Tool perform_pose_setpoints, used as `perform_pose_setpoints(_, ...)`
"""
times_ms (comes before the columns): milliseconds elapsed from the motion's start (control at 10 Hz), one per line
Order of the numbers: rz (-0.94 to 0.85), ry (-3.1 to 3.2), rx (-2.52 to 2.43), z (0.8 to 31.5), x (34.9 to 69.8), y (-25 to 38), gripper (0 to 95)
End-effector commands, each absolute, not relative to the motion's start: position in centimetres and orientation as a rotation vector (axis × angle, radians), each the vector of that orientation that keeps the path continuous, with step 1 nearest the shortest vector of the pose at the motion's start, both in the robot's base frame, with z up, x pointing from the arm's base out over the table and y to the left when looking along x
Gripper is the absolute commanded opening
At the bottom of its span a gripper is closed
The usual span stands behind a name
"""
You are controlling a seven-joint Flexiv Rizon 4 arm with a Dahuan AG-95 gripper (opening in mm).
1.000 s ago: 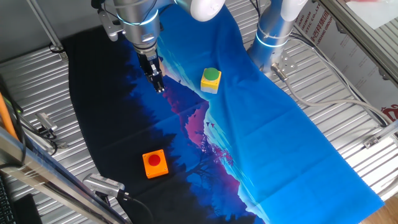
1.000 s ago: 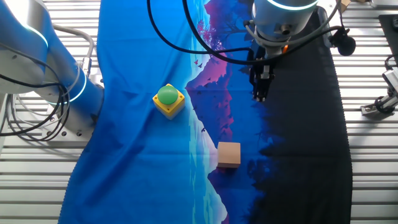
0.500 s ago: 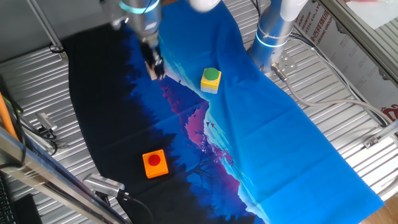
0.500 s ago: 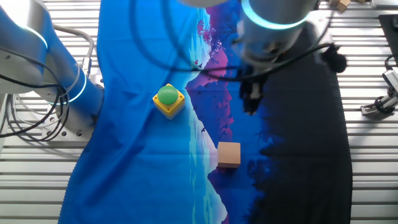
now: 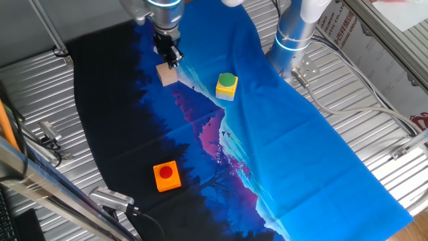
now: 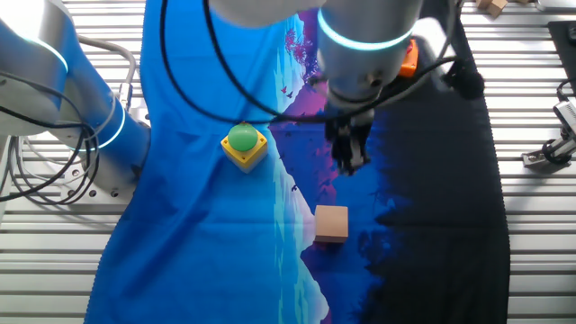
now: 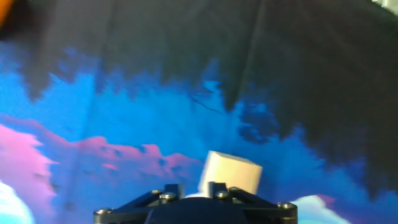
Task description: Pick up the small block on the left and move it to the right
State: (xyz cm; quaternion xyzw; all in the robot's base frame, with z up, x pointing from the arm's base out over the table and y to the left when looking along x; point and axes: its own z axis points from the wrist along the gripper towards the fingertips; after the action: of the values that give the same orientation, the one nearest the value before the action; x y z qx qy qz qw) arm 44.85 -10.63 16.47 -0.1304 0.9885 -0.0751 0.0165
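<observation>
The small block [image 5: 167,74] is a plain tan wooden cube lying on the dark part of the printed cloth. It also shows in the other fixed view [image 6: 331,223] and in the hand view [image 7: 231,172]. My gripper [image 5: 172,56] hangs above the cloth, just beyond the block, and does not touch it. In the other fixed view the gripper [image 6: 349,160] is above and slightly right of the block. In the hand view the gripper [image 7: 194,188] shows only at the bottom edge. Its fingers stand a little apart, the block shows through the gap, and nothing is held.
A yellow block with a green circle [image 5: 227,86] sits on the blue cloth, also in the other fixed view [image 6: 244,145]. An orange block with a red circle [image 5: 166,176] lies near the front. A second arm's base [image 5: 294,37] stands at the cloth's far edge. Ribbed metal table [image 5: 374,100] surrounds the cloth.
My gripper has moved across the cloth, uncovering the small block in one fixed view and drawing closer to it in the other. The block has not moved.
</observation>
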Motion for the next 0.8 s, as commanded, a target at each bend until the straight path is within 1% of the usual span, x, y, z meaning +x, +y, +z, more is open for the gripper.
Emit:
perform_pose_setpoints(100,-0.237,3.071,-0.417,15.1,46.2,-11.5,0.0)
perform_pose_setpoints(500,-0.255,3.065,-0.453,12.9,47.5,-11.6,0.0)
perform_pose_setpoints(800,-0.245,3.069,-0.463,13.0,48.6,-11.9,0.0)
